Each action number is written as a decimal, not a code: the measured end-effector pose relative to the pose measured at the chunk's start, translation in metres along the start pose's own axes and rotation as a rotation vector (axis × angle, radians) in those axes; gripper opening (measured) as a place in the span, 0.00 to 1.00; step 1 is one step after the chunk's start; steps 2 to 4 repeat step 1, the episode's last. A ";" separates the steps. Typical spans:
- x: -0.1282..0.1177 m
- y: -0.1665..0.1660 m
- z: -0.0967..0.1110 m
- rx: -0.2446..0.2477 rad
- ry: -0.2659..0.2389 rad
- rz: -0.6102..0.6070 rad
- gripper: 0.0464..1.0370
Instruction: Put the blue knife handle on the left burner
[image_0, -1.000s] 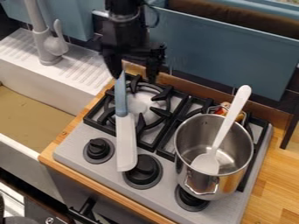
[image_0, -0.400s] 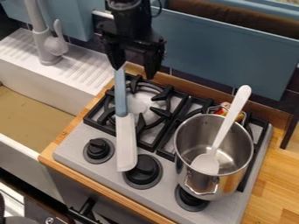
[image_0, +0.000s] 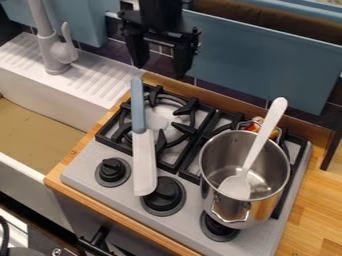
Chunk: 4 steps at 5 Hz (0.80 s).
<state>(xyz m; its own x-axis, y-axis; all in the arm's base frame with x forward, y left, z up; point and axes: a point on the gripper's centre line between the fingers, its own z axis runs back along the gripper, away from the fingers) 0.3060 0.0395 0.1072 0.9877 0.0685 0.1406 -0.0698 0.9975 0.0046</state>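
Camera view | end effector (image_0: 160, 71) wide open, empty | knife (image_0: 141, 140) below it, apart (blue handle (image_0: 137, 106) nearest)

no readable text, no legible labels, no brand names, no numbers, no signs to be read

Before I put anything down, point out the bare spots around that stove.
Bare: the wooden counter right of the stove, and the ribbed drainboard between faucet and stove. Crowded: the stove itself, with the blue-handled knife across the left burner and the pot holding the white spoon on the right.
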 end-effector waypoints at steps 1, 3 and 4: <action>0.001 -0.003 0.003 0.001 -0.006 0.012 0.96; 0.001 -0.003 0.003 0.001 -0.006 0.012 0.96; 0.001 -0.003 0.003 0.001 -0.006 0.012 0.96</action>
